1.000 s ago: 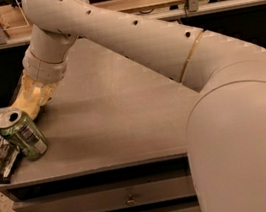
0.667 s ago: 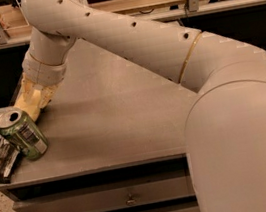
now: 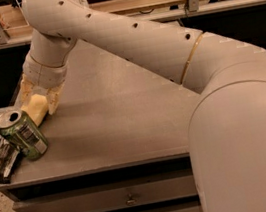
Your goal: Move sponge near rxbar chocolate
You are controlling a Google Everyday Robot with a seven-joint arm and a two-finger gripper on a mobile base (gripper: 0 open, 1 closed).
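One end effector (image 3: 40, 100) is letting go of the sponge (image 3: 35, 109) on the grey table (image 3: 125, 119).

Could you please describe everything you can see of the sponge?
The sponge is a pale yellow, soft-looking block, only partly visible. It sits low at the left edge of the grey table, being let go by the gripper, which reaches it from above. The green soda can stands just in front and hides its lower end; contact between them cannot be judged. The rxbar chocolate lies on the can's other side.

table (image 3: 125, 119) | green can (image 3: 22, 135), rxbar chocolate (image 3: 0, 163) near edge | sponge (image 3: 34, 111) in opening claw (image 3: 40, 104) beside can
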